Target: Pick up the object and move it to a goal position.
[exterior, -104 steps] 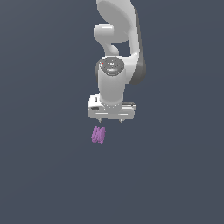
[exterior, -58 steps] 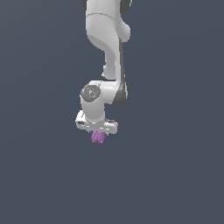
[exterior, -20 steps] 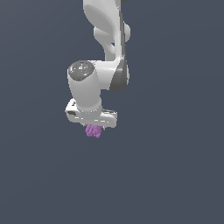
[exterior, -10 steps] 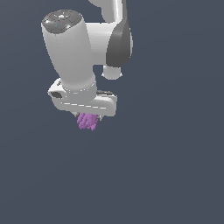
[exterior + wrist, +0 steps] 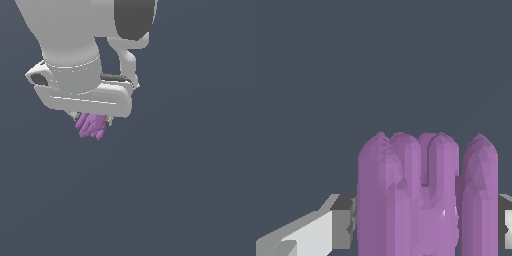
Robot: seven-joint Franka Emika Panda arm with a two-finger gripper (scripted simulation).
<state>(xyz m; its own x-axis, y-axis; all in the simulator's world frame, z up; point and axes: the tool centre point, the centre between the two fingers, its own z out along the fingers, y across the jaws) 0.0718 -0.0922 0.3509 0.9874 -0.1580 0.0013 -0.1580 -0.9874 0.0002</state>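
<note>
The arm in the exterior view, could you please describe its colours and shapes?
The glossy white arm has rounded, cylindrical links with a dark grey joint band near the top. Its white gripper has a broad, rounded-edged body with a small dark round inset at one end. No cables or markings show.

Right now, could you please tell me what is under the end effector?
The purple object hangs below the end effector, its lobed end sticking out. Its upper part is covered by the white body, and the fingertips show on either side of it. Beneath it is only plain grey background.
</note>
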